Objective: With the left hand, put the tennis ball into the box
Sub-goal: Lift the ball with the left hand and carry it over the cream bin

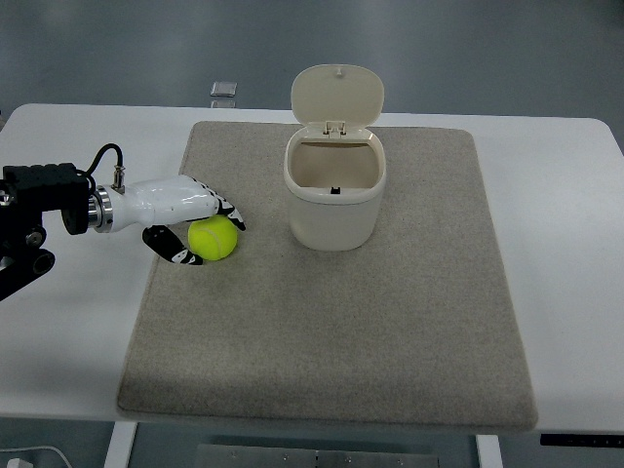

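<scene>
Grey felt-like mat [390, 331] covers the middle of the white worktop [565, 292], its near half bare. Toward the left edge, the glossy white left hand [190, 226] curls its black-tipped fingers around the fuzzy yellow tennis ball [214, 237], apparently gripping it while it rests on the mat. Farther back stands the rounded cream plastic box [331, 200], lid up, with no ball inside; lifting and dropping remain.

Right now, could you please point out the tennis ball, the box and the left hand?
tennis ball [214, 237], top view, centre of ball.
box [331, 222], top view, front wall.
left hand [175, 203], top view, white back of hand.
</scene>
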Available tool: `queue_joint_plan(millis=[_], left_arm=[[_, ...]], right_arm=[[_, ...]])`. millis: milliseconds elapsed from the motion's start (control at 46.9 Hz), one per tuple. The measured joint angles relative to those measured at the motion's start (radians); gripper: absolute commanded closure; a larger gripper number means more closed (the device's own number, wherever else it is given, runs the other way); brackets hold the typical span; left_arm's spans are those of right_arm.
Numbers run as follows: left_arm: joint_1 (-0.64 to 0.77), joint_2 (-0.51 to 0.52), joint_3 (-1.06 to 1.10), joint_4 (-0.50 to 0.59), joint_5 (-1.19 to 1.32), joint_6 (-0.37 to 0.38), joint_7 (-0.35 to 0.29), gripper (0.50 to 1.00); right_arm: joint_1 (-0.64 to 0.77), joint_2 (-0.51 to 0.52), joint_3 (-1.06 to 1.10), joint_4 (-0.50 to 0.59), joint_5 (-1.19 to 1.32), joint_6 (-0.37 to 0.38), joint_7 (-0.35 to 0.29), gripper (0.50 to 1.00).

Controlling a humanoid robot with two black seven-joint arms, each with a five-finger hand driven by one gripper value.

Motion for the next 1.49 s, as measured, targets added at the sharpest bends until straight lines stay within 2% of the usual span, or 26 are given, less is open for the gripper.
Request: queue_joint_plan(millis=[64,128,235,256,512,597,768,896,1002,1130,1280,1493], left_arm=[[0.000,0.000,0.000,0.000,0.010,0.000,0.000,0.767],[0.000,0.000,0.000,0.000,0.013,0.000,0.000,0.819],[0.000,0.000,0.000,0.000,0.013,0.000,0.000,0.994],[-0.001,0.000,0.000,0.000,0.013,0.000,0.000,1.000],[-0.021,0.017,-0.012,-0.021,0.007,0.004,-0.001,1.000],[-0.038,0.045,-0.024,-0.060,-0.003,0.024,-0.001,1.000],[-0.062,0.072,-0.030,-0.148,-0.009,0.112,-0.003,1.000],[-0.113,0.087,-0.029,-0.216,-0.008,0.117,-0.004,1.000],[-0.178,0.085,-0.027,-0.230,-0.006,0.115,-0.004,1.000],[-0.263,0.065,-0.015,-0.215,0.005,0.107,-0.004,1.000],[-0.324,-0.046,0.016,-0.162,0.029,0.081,-0.003,1.000],[-0.346,-0.125,0.059,-0.117,0.166,0.075,0.001,1.000]], right_arm=[[0.000,0.000,0.000,0.000,0.000,0.000,0.000,0.560],[0.000,0.000,0.000,0.000,0.000,0.000,0.000,0.562],[0.000,0.000,0.000,0.000,-0.001,0.000,0.000,0.562],[0.000,0.000,0.000,0.000,-0.001,0.000,0.000,0.562],[0.000,0.000,0.000,0.000,0.000,0.000,0.000,0.562],[0.000,0.000,0.000,0.000,0.000,0.000,0.000,0.560],[0.000,0.000,0.000,0.000,0.000,0.000,0.000,0.562],[0.000,0.000,0.000,0.000,0.000,0.000,0.000,0.562],[0.000,0.000,0.000,0.000,0.000,0.000,0.000,0.560],[0.000,0.000,0.000,0.000,0.000,0.000,0.000,0.562],[0.000,0.000,0.000,0.000,0.000,0.000,0.000,0.560],[0.000,0.000,0.000,0.000,0.000,0.000,0.000,0.562]])
